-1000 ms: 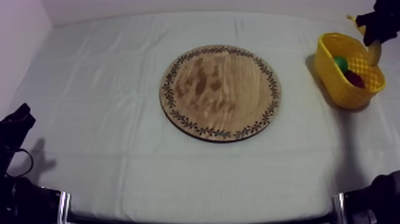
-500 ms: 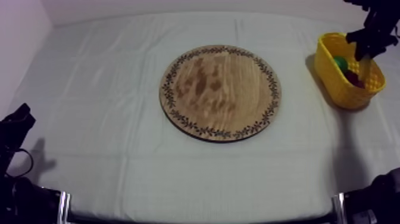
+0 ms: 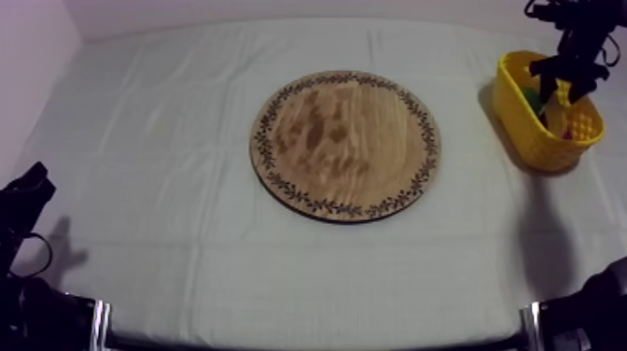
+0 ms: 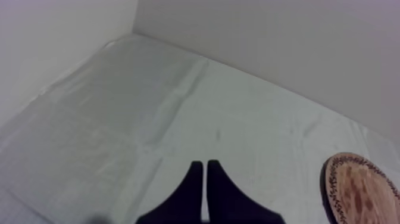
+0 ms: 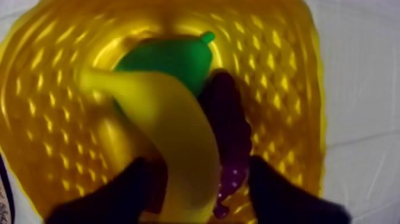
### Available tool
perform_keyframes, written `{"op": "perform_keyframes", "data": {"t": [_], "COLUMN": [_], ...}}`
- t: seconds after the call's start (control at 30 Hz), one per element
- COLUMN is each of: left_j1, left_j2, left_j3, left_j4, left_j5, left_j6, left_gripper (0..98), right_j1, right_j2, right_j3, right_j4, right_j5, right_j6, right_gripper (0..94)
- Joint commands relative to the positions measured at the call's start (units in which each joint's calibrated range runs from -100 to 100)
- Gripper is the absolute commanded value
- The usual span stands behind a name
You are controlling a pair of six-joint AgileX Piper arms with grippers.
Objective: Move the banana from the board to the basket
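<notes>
The banana [image 5: 172, 131] lies inside the yellow basket [image 5: 53, 107], resting on a green pear [image 5: 169, 59] and beside a dark bunch of grapes [image 5: 229, 131]. My right gripper [image 5: 199, 196] hovers just above it, its fingers spread wider than the banana and not pressing on it. From above, the right gripper [image 3: 563, 86] hangs over the basket [image 3: 522, 121] at the table's far right. The round wooden board [image 3: 345, 145] in the middle is bare. My left gripper [image 4: 205, 173] is shut on nothing, low at the left side [image 3: 28, 187].
The wooden board's rim [image 4: 363, 190] lies off to the right of my left gripper. The grey-white cloth [image 3: 168, 140] stretches between board and table edges. The basket stands close to the table's right edge, with a wall behind the table.
My right gripper moved left and down over the basket's middle with the banana. The banana now rests in the basket and the fingers stand apart. The left arm stayed still.
</notes>
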Motion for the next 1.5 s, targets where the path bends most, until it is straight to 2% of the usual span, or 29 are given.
{"op": "perform_keyframes", "data": {"t": [0.0, 0.1, 0.17, 0.37, 0.67, 0.83, 1.13, 1.33, 1.47], "left_j1": [0.0, 0.0, 0.0, 0.0, 0.0, 0.0, 0.0, 0.0, 0.0], "left_j2": [0.0, 0.0, 0.0, 0.0, 0.0, 0.0, 0.0, 0.0, 0.0], "left_j3": [0.0, 0.0, 0.0, 0.0, 0.0, 0.0, 0.0, 0.0, 0.0], "left_j4": [-0.01, -0.01, -0.01, -0.01, -0.01, -0.01, -0.01, -0.01, -0.01], "left_j5": [0.0, 0.0, 0.0, 0.0, 0.0, 0.0, 0.0, 0.0, 0.0], "left_j6": [0.0, 0.0, 0.0, 0.0, 0.0, 0.0, 0.0, 0.0, 0.0], "left_gripper": [0.1, 0.1, 0.1, 0.1, 0.1, 0.1, 0.1, 0.1, 0.1], "right_j1": [0.1, 0.4, 0.5, 1.0, 2.5, 3.2, 4.4, 4.0, 4.2], "right_j2": [0.1, -0.2, -0.7, -5.1, -18.3, -27.5, -42.9, -50.4, -56.3], "right_j3": [-0.4, -0.9, -1.1, 0.6, 9.5, 16.3, 32.0, 40.8, 46.2], "right_j4": [-0.7, -1.4, -1.8, -3.3, -5.4, -6.4, -9.6, -11.4, -13.6], "right_j5": [0.9, 2.1, 2.3, 2.2, -1.2, -4.0, -10.7, -13.0, -14.6], "right_j6": [0.2, 0.5, 0.5, 0.7, 1.8, 3.0, 7.7, 10.7, 13.6], "right_gripper": [73.8, 84.0, 86.9, 85.1, 64.9, 57.2, 38.1, 28.0, 18.2]}}
